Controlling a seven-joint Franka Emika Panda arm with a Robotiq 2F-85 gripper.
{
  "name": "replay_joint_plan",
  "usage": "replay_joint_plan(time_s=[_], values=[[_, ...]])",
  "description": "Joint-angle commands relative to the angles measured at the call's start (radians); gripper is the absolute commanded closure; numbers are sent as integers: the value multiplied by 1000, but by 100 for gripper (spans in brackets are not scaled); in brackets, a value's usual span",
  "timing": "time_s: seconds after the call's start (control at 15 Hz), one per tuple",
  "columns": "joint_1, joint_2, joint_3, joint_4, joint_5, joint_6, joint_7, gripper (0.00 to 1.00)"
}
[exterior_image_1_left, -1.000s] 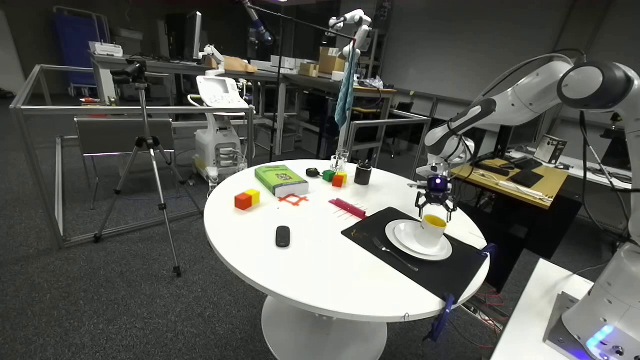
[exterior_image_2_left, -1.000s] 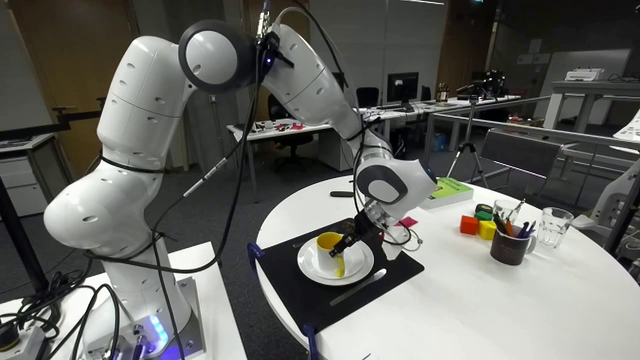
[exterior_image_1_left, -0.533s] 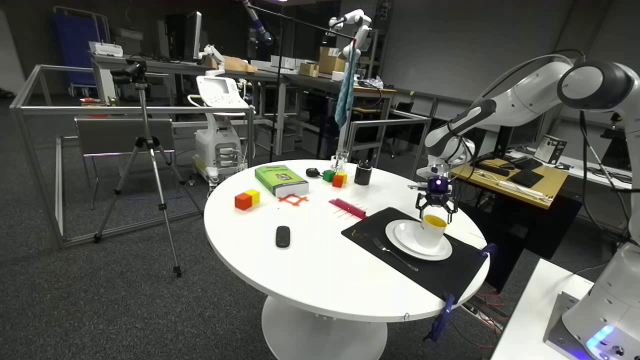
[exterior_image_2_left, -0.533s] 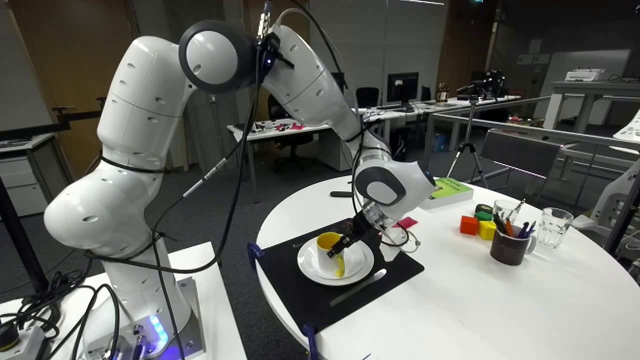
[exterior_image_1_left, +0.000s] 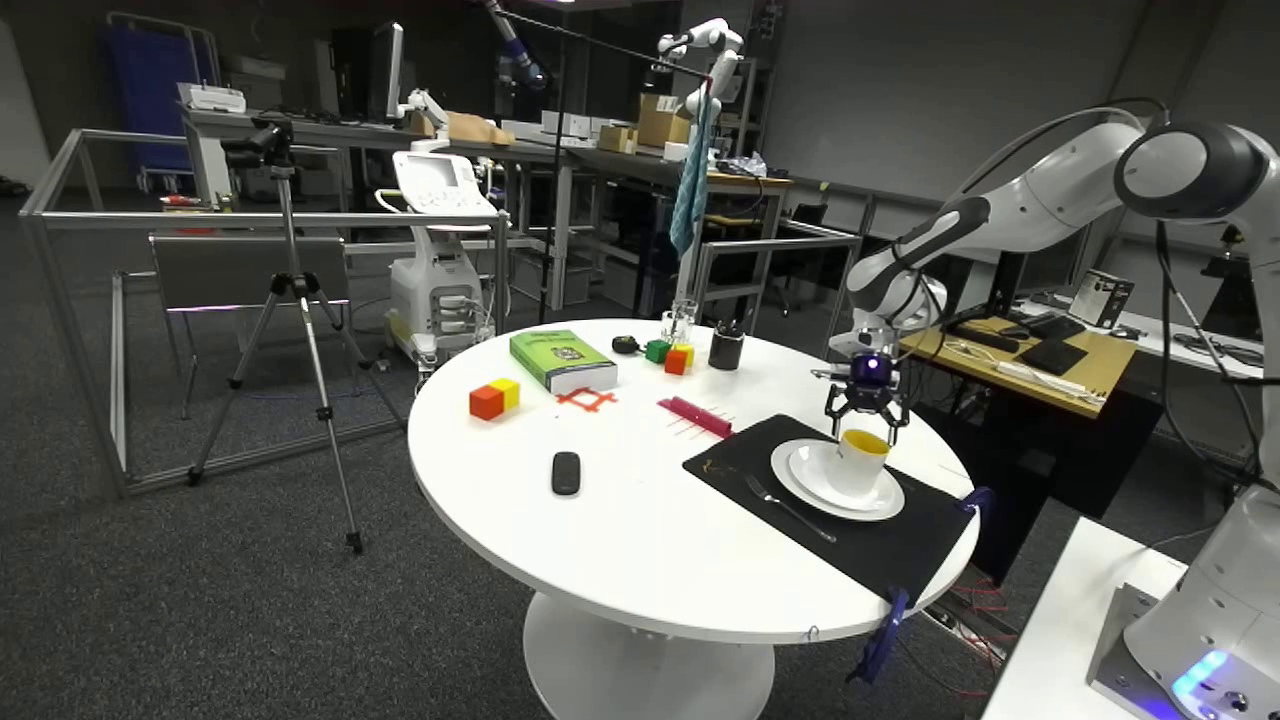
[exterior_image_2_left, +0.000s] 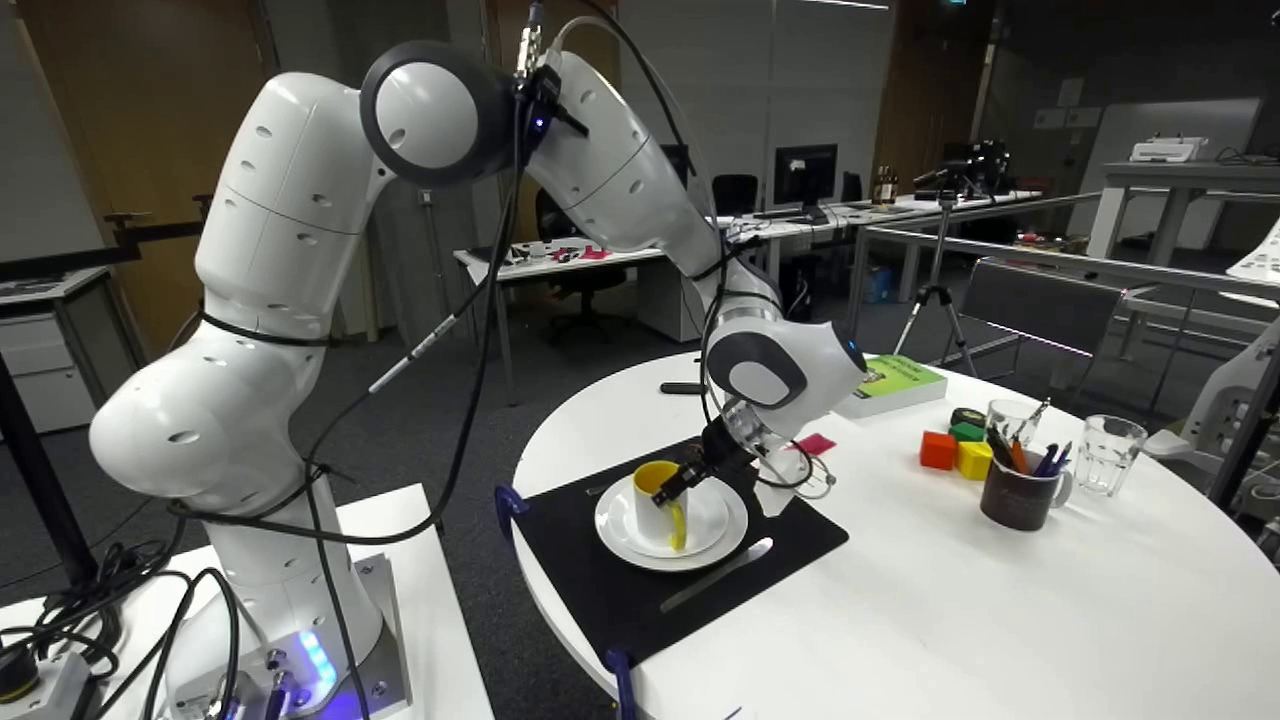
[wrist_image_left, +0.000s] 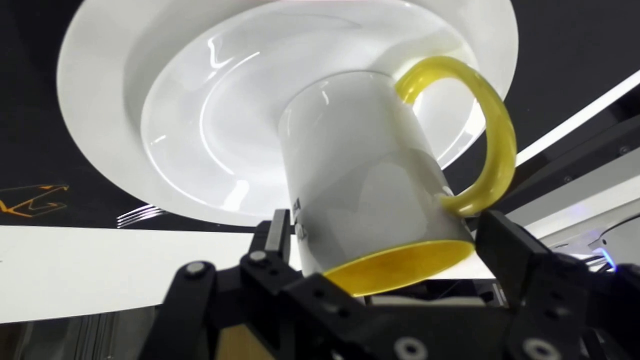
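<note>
A white mug (wrist_image_left: 360, 165) with a yellow inside and yellow handle stands on a small white plate (wrist_image_left: 240, 110), which rests on a larger white plate (wrist_image_left: 100, 100). My gripper (wrist_image_left: 385, 225) is open, its fingers on either side of the mug's upper part. In the wrist view the right finger (wrist_image_left: 507, 245) seems to touch the rim just below the handle. A gap shows between the left finger (wrist_image_left: 279, 232) and the mug wall. In both exterior views the gripper (exterior_image_1_left: 864, 437) comes down over the mug (exterior_image_2_left: 650, 520) from above at a slant.
Under the plates lies a black placemat (exterior_image_2_left: 600, 610), with a fork (exterior_image_1_left: 790, 508) and a knife (exterior_image_2_left: 716, 577) beside them. Farther off are a green book (exterior_image_1_left: 562, 360), coloured cubes (exterior_image_2_left: 938, 450), a pen mug (exterior_image_2_left: 1020, 492) and glasses (exterior_image_2_left: 1108, 455). Blue clamps (exterior_image_1_left: 885, 640) grip the table edge.
My gripper has shifted a little sideways. The mug has moved very slightly the same way. The plates have stayed put.
</note>
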Motion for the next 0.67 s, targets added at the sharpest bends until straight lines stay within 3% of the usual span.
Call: replay_joint_plan(time_s=[0.0,0.6], values=[[11,-22,-2,-15,27,12,-24,0],[22,-12,-8,-5,-10,19,-86,0]])
